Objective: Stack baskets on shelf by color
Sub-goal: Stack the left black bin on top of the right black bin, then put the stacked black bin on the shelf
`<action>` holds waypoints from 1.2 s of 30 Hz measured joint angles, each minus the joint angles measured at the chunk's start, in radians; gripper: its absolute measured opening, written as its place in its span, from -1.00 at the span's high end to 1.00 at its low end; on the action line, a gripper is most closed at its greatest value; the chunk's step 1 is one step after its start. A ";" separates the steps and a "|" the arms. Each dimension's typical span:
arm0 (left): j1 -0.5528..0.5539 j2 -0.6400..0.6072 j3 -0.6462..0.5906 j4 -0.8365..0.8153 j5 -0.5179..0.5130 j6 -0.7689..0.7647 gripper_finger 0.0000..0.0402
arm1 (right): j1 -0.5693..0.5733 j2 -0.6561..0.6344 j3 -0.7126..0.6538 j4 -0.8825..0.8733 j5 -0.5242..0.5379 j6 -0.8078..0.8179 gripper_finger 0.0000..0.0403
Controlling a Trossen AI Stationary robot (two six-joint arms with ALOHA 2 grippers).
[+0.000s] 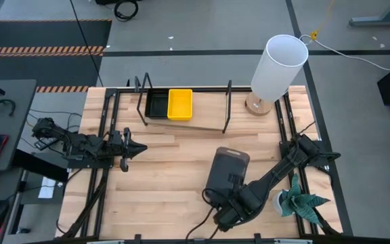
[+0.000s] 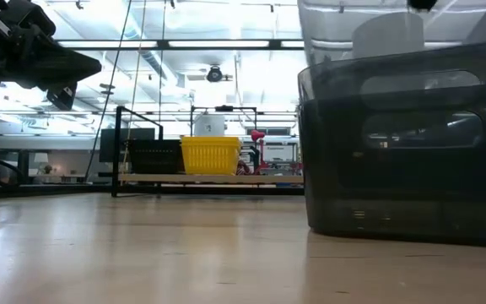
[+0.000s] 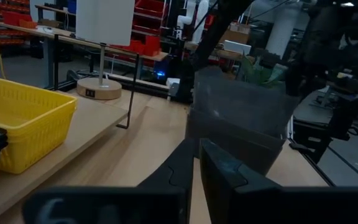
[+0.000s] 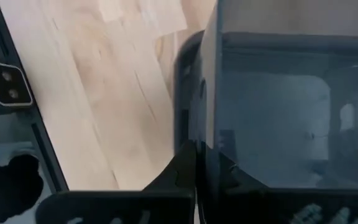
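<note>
While the right gripper (image 1: 227,203) pinches the near rim of the dark grey basket (image 1: 226,171), we see that basket partly inside another dark grey basket on the table (image 1: 175,163), well in front of the shelf (image 1: 202,123). Off to its left, the left gripper (image 1: 138,147) hangs with its fingers closed on nothing. Farther back, on the shelf, a yellow basket (image 1: 180,104) touches a black basket (image 1: 156,105).
</note>
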 joint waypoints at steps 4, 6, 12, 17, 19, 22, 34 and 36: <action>0.000 0.000 0.000 0.000 0.000 0.000 0.83 | -0.009 0.001 -0.044 0.078 -0.014 -0.021 0.98; 0.000 0.000 0.000 0.000 0.000 0.000 0.85 | -0.014 0.001 -0.059 0.103 -0.014 -0.020 0.98; 0.000 0.000 0.000 0.000 0.000 0.000 0.88 | -0.016 0.002 -0.079 0.130 -0.013 -0.031 0.86; 0.000 0.000 0.000 0.000 0.000 0.000 0.88 | -0.016 0.002 -0.083 0.136 -0.046 -0.049 0.70; 0.000 0.000 0.000 0.000 0.000 0.000 0.86 | -0.019 0.002 -0.074 0.129 -0.077 -0.049 0.64; 0.000 0.000 0.000 0.000 0.000 0.000 0.84 | -0.024 0.002 -0.061 0.129 -0.105 -0.056 0.55; 0.000 0.000 0.000 0.000 0.000 0.000 0.88 | -0.037 0.002 -0.111 0.167 -0.041 -0.112 0.20; 0.000 0.000 0.000 0.000 0.000 0.000 0.87 | -0.041 0.002 -0.117 0.181 -0.050 -0.109 0.13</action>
